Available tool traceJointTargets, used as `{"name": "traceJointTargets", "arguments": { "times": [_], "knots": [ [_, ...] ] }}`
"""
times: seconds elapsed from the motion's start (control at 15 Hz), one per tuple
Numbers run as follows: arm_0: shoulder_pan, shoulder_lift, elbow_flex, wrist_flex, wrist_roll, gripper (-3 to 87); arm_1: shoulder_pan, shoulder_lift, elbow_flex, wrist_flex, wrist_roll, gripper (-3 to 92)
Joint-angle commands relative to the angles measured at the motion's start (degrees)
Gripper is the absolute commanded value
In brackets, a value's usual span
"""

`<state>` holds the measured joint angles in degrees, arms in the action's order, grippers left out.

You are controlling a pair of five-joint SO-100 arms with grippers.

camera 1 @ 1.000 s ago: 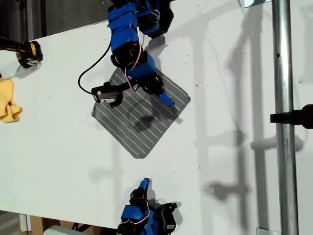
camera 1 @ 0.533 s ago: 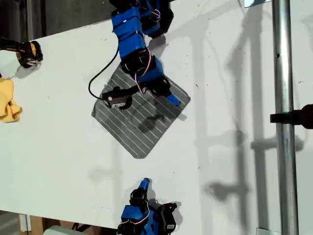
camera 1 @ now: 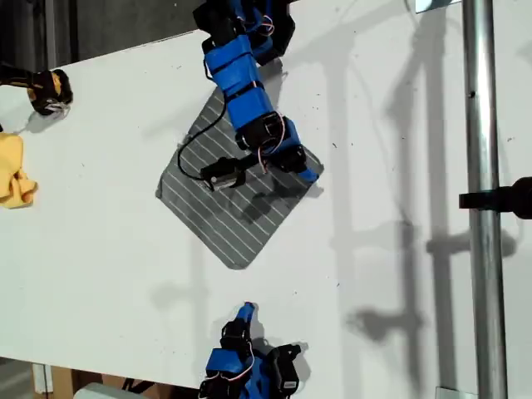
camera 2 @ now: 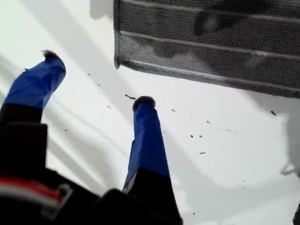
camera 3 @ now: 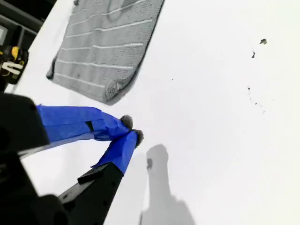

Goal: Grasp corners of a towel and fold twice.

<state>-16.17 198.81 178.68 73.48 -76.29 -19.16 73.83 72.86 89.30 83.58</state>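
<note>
A white tabletop (camera 1: 399,274) carries the grey square cloth with thin white stripes (camera 1: 224,212), lying flat. My first gripper (camera 2: 96,84), jaws apart, hovers just short of its corner (camera 2: 118,61). My second gripper (camera 3: 131,131), jaws together, waits farther off.

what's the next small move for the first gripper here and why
Probably ease my first gripper forward and down onto the near corner of the grey striped fabric towel. Its jaws are open and empty over the bare white table, just short of the towel's edge.
</note>
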Motion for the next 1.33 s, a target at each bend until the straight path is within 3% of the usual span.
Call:
{"name": "traceJointTargets", "arguments": {
  "times": [0.0, 0.4, 1.27],
  "knots": [
    [0.44, 0.26, -0.18, -0.09, 0.09, -0.5, -1.05, 0.09, -0.35, -0.62, 3.34, 31.3],
    [0.44, 0.26, -0.18, -0.18, 0.35, -0.5, -0.79, -4.57, 0.62, -5.27, 11.07, 31.2],
    [0.62, 0.26, -0.18, -0.35, 1.58, -0.4, 2.2, -11.87, 6.15, -13.71, 14.5, 28.2]
  ]
}}
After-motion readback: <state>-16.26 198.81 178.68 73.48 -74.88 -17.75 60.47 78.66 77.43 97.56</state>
